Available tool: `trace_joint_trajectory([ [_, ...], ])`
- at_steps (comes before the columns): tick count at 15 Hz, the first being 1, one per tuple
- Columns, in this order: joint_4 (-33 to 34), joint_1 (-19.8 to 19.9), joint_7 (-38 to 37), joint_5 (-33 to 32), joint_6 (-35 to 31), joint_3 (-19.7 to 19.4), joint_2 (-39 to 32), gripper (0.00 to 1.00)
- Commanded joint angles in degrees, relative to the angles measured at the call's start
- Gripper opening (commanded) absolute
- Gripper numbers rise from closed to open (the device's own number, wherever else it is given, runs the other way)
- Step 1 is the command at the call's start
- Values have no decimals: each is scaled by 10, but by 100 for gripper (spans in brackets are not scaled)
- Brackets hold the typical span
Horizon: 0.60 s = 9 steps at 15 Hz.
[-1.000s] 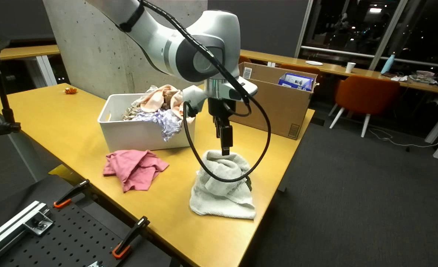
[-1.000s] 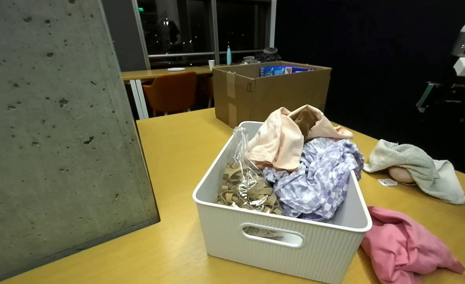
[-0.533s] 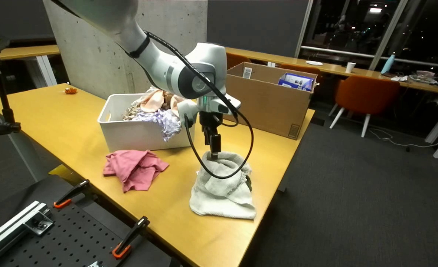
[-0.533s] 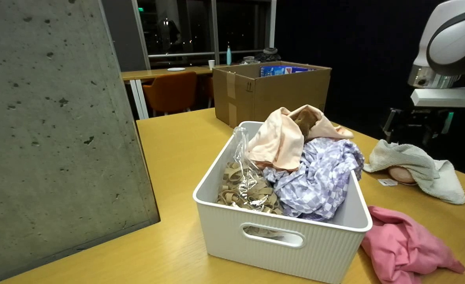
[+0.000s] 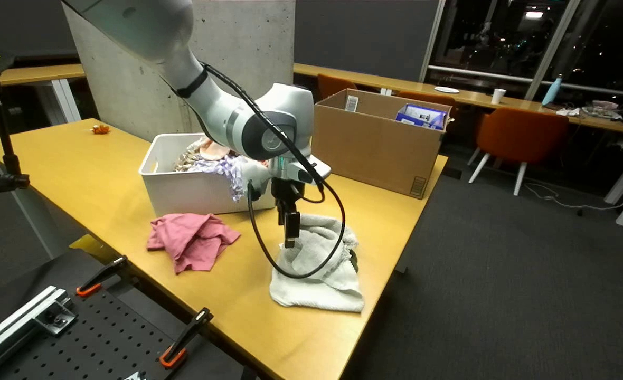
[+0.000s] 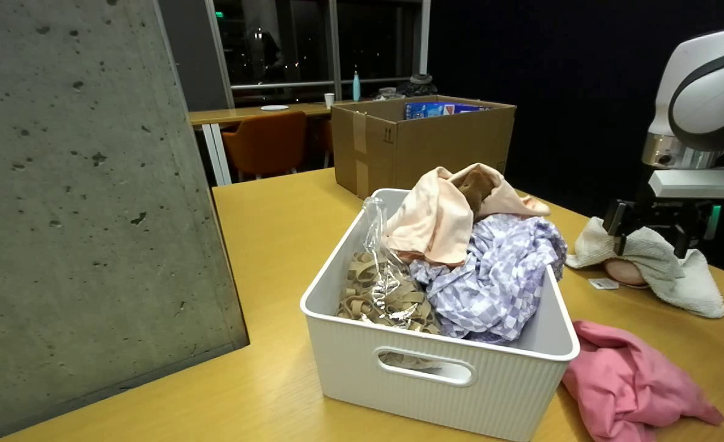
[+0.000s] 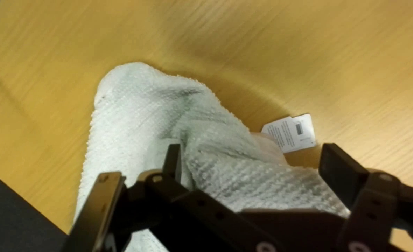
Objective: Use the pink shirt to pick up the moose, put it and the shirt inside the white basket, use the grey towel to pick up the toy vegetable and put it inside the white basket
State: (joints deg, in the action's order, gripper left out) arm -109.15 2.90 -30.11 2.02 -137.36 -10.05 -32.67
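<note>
Your fingers [image 7: 343, 171] are wide apart, with nothing in them. They hang over the grey towel [image 7: 133, 122]; it is hard to tell if they touch it. The towel is draped over the toy vegetable [image 6: 623, 272]. Its pale pink end shows, with a white tag [image 7: 292, 133] just beside it. A dark green bit [image 5: 353, 260] pokes out at another side of the towel, maybe leaves.

This looks like the pick-up step. Go straight down, with one finger on each side of the lump. Get low before you squeeze, and squeeze slowly. If you pinch just cloth, the toy may roll out. Watch the loop of black cable [image 5: 301, 276] by the towel, as it could catch.

Lift high before you head for the white basket [image 6: 442, 408]. A pink cloth [image 5: 190, 240] lies just beside it on the desk [image 5: 232, 285], so do not drag across that. A purple checked cloth [image 6: 491, 276] hangs over the rim on the towel's side and could snag. A clear bag of tan bands [image 6: 386, 294] takes more room. A peach cloth [image 6: 435, 215] wraps partly around a brown thing [image 6: 475, 189], maybe the moose. You cannot tell which cloth is the task's shirt. Farther off stands a cardboard box [image 5: 375, 150]; swing clear of it.
</note>
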Motion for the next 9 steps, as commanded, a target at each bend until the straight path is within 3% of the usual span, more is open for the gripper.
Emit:
trace_joint_trajectory([
  [1,-54,3,3,14,-24,-13,34,100],
  [9,-22,7,4,7,-29,-31,30,100],
])
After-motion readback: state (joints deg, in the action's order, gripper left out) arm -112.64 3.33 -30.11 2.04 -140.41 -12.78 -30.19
